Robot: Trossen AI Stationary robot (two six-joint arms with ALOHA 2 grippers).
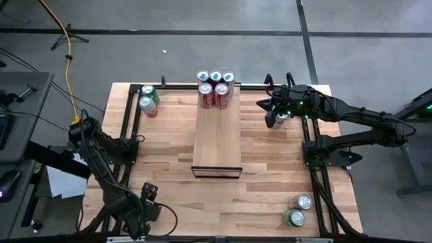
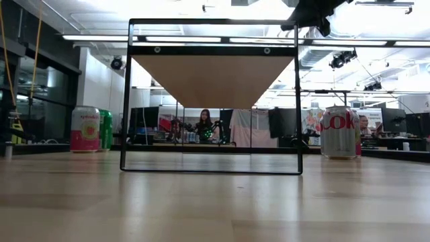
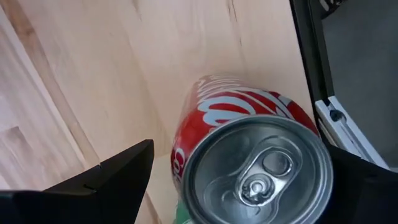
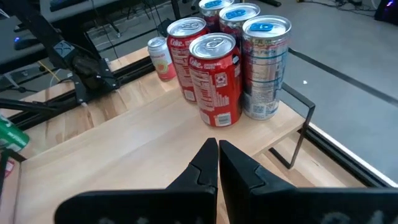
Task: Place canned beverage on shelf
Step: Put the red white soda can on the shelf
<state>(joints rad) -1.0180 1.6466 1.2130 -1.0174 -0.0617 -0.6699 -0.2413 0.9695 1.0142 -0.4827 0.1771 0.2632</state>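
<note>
Five cans [image 1: 216, 91] already crowd one end of the shelf [image 1: 216, 142] — land too close and you'll topple them. Your left gripper [image 3: 242, 149] gapes around the red can [image 3: 242, 109], which stands on the tabletop [image 3: 93, 62] beside the rail [image 3: 311, 56]. The right gripper [image 4: 217, 146] is pinched closed, empty.

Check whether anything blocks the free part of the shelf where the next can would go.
Nothing visible does. The five cans stand clustered at the shelf's far end, and the rest of the panel, down to its dark frame, is bare. The right tool is shut and empty.
</note>
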